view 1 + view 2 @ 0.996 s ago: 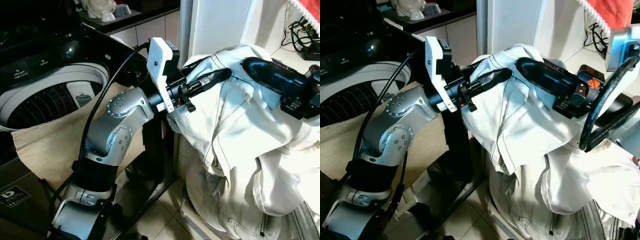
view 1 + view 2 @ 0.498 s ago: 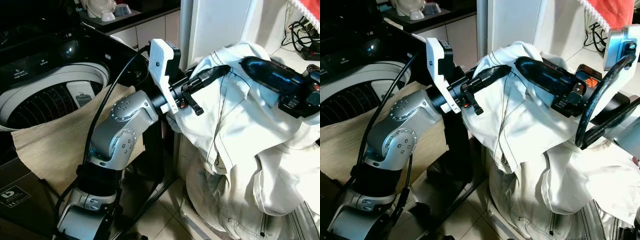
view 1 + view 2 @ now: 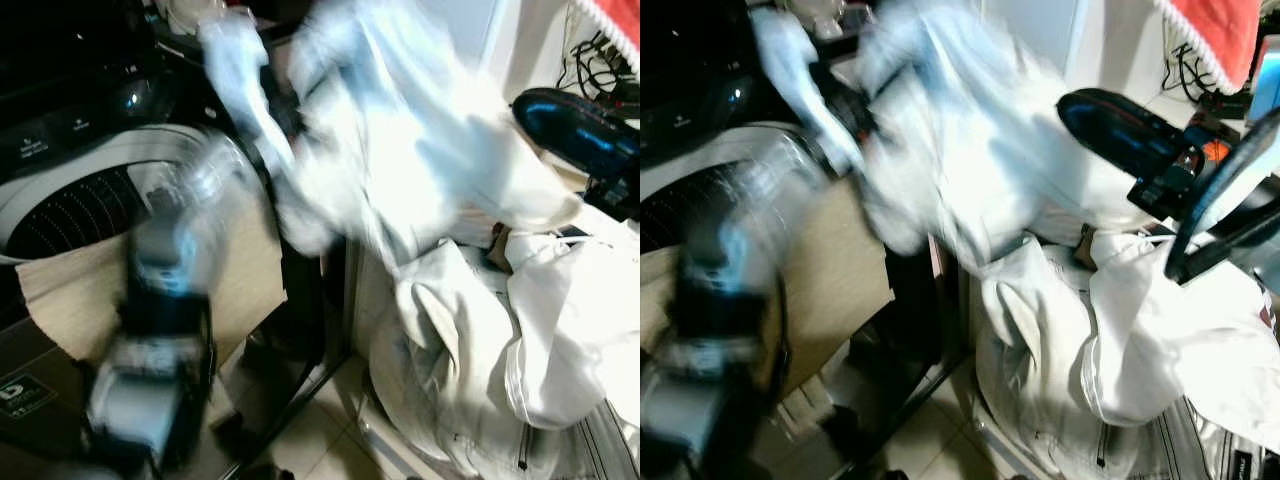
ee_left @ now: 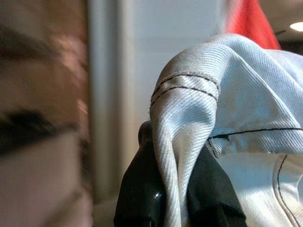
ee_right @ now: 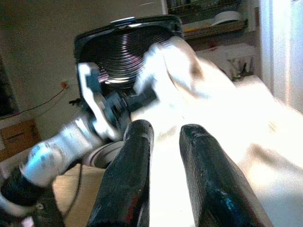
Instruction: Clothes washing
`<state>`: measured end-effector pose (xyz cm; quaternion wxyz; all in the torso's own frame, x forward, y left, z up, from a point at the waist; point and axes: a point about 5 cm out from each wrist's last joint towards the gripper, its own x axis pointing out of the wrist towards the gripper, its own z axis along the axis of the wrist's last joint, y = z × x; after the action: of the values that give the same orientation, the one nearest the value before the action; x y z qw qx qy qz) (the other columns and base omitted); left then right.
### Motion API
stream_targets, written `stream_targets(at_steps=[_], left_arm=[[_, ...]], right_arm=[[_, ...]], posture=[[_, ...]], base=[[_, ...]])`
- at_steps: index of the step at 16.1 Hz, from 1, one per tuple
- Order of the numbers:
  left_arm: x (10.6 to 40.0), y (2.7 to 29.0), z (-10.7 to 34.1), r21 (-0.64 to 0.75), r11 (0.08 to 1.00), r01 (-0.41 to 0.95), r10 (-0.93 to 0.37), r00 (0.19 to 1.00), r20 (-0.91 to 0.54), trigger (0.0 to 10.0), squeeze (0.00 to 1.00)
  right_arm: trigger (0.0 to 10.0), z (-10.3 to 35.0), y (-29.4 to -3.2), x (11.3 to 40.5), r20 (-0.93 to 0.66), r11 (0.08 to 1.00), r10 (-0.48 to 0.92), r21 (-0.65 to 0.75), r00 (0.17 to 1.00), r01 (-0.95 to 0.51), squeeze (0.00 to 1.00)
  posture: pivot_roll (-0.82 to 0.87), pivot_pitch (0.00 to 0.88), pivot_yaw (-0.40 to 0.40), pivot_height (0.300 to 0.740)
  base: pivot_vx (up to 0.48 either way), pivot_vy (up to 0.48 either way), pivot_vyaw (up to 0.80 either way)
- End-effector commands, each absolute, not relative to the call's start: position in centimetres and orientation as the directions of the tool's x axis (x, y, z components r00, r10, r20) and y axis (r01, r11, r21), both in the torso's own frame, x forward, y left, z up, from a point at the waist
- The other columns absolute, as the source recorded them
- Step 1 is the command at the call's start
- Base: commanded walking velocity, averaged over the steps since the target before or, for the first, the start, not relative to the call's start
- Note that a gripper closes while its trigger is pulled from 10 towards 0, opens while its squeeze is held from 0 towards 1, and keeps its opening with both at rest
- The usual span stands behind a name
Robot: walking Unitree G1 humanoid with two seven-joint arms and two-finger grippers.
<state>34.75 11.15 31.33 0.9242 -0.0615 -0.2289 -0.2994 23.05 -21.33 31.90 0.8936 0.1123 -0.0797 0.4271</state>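
Left gripper: closed on a fold of the white garment, seam pinched btwn its 2 black fingers in the left wrist view. In the left eye view the garment is a blurred white mass, upper centre of frame, spread from the left arm at left-centre toward the right gripper at upper right. The arm is blurred too. Right gripper: fingers apart w/ a narrow gap, nothing btwn them; white cloth lies just behind them in the right wrist view. More white clothes are heaped at lower right of frame, below the lifted garment. Washer: left of frame, lid up, drum open, black control panel above it. A beige cloth is draped over the washer's front edge, lower left. Red fabric w/ white fringe sits at upper right of the right eye view, cables just below it.
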Motion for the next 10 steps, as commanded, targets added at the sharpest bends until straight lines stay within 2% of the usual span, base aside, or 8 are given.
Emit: stream_targets(at_steps=[1, 2, 4, 5, 6, 7, 9, 10], left_arm=[[34.8, 14.5, 35.6, 0.090, 0.914, 0.395, -0.367, 0.714, 0.596, 0.0, 0.00], [34.9, 18.2, 39.0, 0.232, 0.971, 0.054, -0.197, 0.730, 0.655, 0.0, 0.00], [34.8, 21.6, 41.5, 0.309, 0.924, -0.226, -0.055, 0.720, 0.692, 0.0, 0.00], [35.2, 22.2, 41.3, 0.342, 0.904, -0.256, -0.039, 0.748, 0.663, 0.0, 0.00], [36.4, 22.9, 39.9, 0.380, 0.892, -0.245, -0.019, 0.819, 0.574, 0.0, 0.00], [37.7, 24.3, 37.3, 0.401, 0.872, -0.281, 0.080, 0.889, 0.450, 10.0, 0.00], [38.5, 26.0, 33.8, 0.425, 0.864, -0.272, 0.146, 0.941, 0.305, 10.0, 0.00], [38.6, 26.8, 32.9, 0.439, 0.853, -0.284, 0.173, 0.946, 0.276, 10.0, 0.00]], right_arm=[[10.0, 32.1, -21.9, 23.0, 0.253, 0.647, 0.714, 0.119, 0.653, -0.753, 0.00], [10.0, 31.1, -21.3, 22.9, 0.191, 0.653, 0.728, 0.097, 0.658, -0.751, 0.00], [10.0, 30.0, -20.6, 23.1, 0.138, 0.654, 0.738, 0.098, 0.661, -0.750, 0.00], [10.0, 29.6, -20.3, 23.2, 0.126, 0.653, 0.740, 0.100, 0.661, -0.750, 0.00], [10.0, 29.0, -19.8, 23.4, 0.089, 0.656, 0.744, 0.092, 0.662, -0.749, 0.00], [10.0, 28.0, -18.8, 23.7, 0.028, 0.664, 0.745, 0.068, 0.666, -0.745, 0.00], [10.0, 27.0, -17.8, 23.7, -0.016, 0.665, 0.747, 0.059, 0.665, -0.745, 0.00], [10.0, 26.7, -17.6, 23.7, -0.026, 0.665, 0.747, 0.057, 0.664, -0.745, 0.00]], posture=[[-0.20, 0.000, 0.070, 0.740], [-0.20, 0.000, 0.070, 0.740], [-0.19, 0.000, 0.071, 0.740], [-0.19, 0.000, 0.073, 0.740], [-0.20, 0.000, 0.076, 0.740], [-0.20, 0.000, 0.082, 0.740], [-0.20, 0.000, 0.081, 0.740], [-0.20, 0.000, 0.082, 0.740]], base=[[0.000, 0.000, 0.00], [0.000, 0.000, 0.00], [0.000, 0.000, 0.00], [0.000, 0.000, 0.00], [0.000, 0.000, 0.00], [0.000, 0.000, 0.00], [0.000, 0.000, 0.00], [0.000, 0.000, 0.00]])
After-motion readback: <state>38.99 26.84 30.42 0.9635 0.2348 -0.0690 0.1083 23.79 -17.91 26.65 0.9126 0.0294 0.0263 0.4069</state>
